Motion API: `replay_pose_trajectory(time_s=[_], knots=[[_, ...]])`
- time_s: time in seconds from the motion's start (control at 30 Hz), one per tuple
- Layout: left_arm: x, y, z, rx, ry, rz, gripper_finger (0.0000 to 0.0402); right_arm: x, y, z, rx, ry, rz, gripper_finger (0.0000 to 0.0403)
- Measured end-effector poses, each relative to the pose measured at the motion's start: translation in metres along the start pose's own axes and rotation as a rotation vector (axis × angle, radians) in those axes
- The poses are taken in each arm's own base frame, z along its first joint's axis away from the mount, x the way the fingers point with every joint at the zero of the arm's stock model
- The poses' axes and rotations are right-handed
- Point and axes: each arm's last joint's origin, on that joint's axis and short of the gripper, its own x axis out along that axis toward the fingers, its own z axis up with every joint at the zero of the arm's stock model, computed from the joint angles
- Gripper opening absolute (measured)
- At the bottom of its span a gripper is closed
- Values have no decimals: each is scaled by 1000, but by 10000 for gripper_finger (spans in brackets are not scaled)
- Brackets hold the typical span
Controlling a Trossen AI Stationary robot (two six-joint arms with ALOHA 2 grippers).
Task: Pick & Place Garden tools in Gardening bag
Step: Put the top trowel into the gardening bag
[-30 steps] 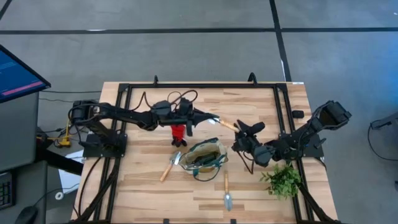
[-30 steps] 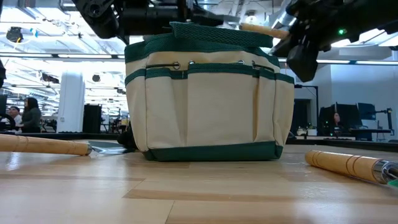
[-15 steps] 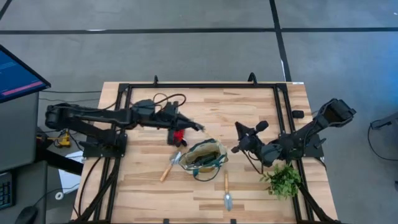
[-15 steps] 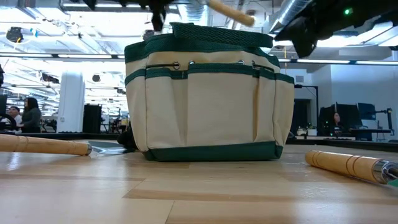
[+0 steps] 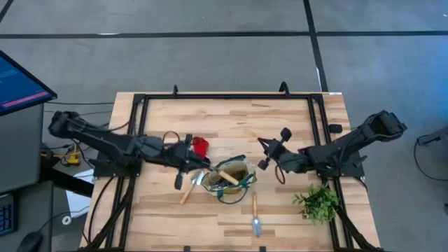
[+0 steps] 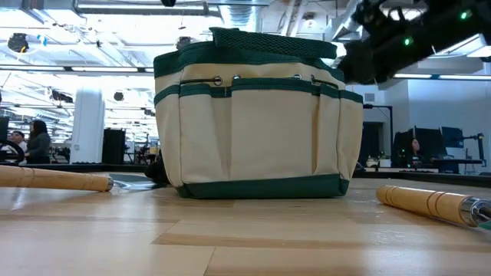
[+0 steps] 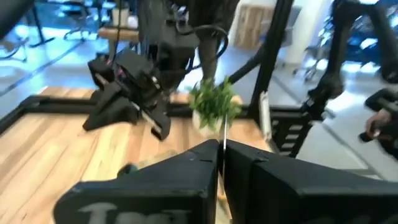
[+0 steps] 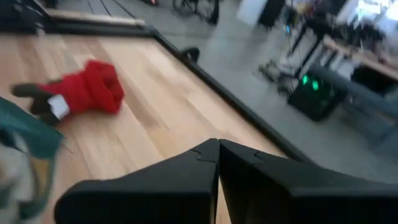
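Beside the gardening bag (image 5: 241,183), counting things out on the pale plank table (image 5: 231,119). Noting the bag as one soft tan-olive fabric tote, boxy and upright, with dark green trim, a mesh-like green rim and a row of stitched outer pockets in the low view (image 6: 257,123). Seeing one light wooden handle (image 5: 228,178) poking out of its open mouth among dark shapes too small to tell apart. Counting two wooden-handled metal tools lying flat outside it: a trowel (image 5: 190,188) just beside the bag on the left arm's side, and a slim tool (image 5: 255,212) near the bag on the side toward the table's front edge, with round smooth handles lying to either side of the bag in the low view (image 6: 54,179) (image 6: 430,203). Counting one small red item (image 5: 199,145), soft and bunched, lying near the bag toward the table's back. Counting one leafy green plant sprig (image 5: 318,201), well apart from the bag on the right arm's side. Finding the left gripper (image 5: 194,164) stretched out high, hovering above and beside the bag's rim, fingers (image 7: 155,186) pressed together on nothing. Finding the right gripper (image 5: 269,150) reaching in near the bag's other side, raised off the wood, fingers (image 8: 155,186) likewise closed and empty.
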Motion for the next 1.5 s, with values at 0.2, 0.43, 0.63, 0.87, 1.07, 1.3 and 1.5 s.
replay_pose_trajectory(time_s=[0.2,0.43,0.63,0.87,1.07,1.3,1.5], knots=[[13,-10,-16,-10,70,3,1,6,-4,-7,63,68,26,0],[32,-26,-20,7,116,32,1,10,-6,-8,71,91,59,0],[43,-44,-4,119,286,144,1,10,-7,-11,87,116,52,0],[48,-48,9,141,352,162,1,8,-11,-24,118,212,18,0],[52,-49,4,125,368,161,1,7,-12,-28,116,242,8,0],[70,-52,-19,107,454,151,1,7,-13,-29,110,246,7,0],[83,-52,-33,84,481,171,1,7,-13,-29,109,247,6,0]])
